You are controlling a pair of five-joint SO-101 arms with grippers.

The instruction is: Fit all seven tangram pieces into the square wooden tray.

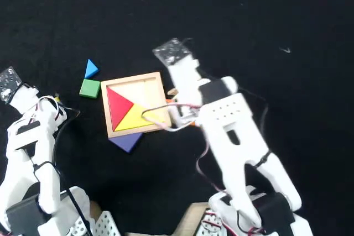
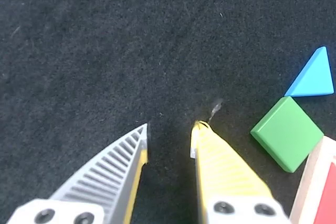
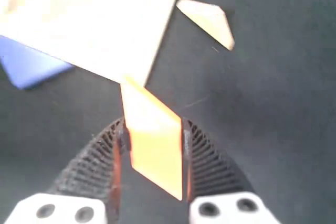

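Wooden tray (image 1: 145, 89) holds red triangle (image 1: 117, 108), yellow triangle (image 1: 133, 120)

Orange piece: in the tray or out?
Out. The right gripper is shut on the orange piece, held just outside the tray edge.

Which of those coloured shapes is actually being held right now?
The orange piece, clamped in the right pincer by the tray. The red triangle and yellow triangle lie inside it; the green square and blue triangle lie loose.

The black table (image 1: 287, 81) bears a wooden tray (image 1: 131, 79), blue triangle (image 1: 90, 69) and green square (image 1: 89, 88). A purple piece (image 1: 126, 141) seemingly touches the tray.
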